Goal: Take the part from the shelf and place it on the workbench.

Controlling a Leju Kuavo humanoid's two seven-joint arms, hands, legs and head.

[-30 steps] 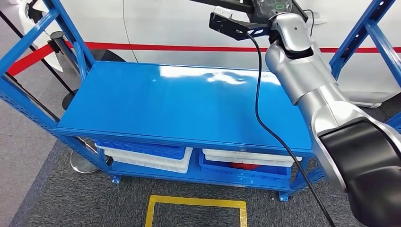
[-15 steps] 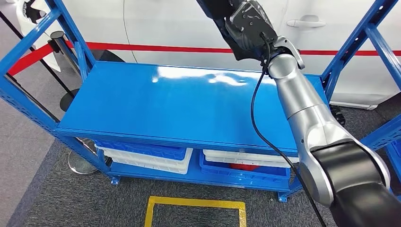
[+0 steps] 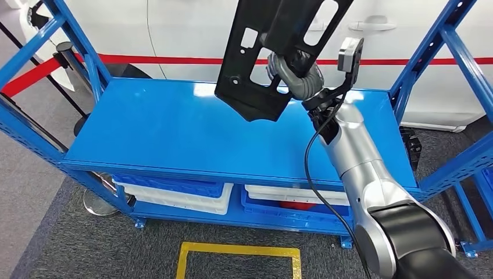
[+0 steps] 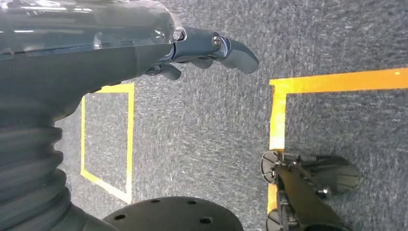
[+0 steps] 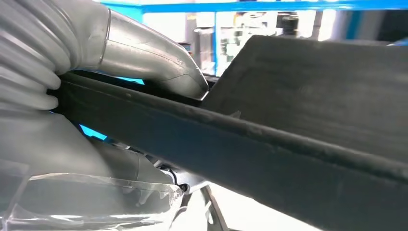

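Part (image 3: 273, 55), a flat black panel with cut-outs, now hangs tilted above the far right of the blue shelf (image 3: 174, 136), clamped in the right hand (image 3: 293, 72); a second ago the hand was higher with the panel barely in sight, so the carry has probably begun and the setting-down remains. Left hand (image 4: 202, 48) hangs over the carpet, fingers loosely apart, holding nothing. Blue uprights (image 3: 427, 52) flank the shelf and could snag the panel; white bins (image 3: 174, 195) sit below, a white car (image 3: 192, 29) behind.

Blue and white bins (image 3: 174, 195) sit low at 7 o'clock. Yellow tape (image 3: 239, 256) marks the grey floor at 6 o'clock. A white car (image 3: 192, 29) stands at 12 o'clock.
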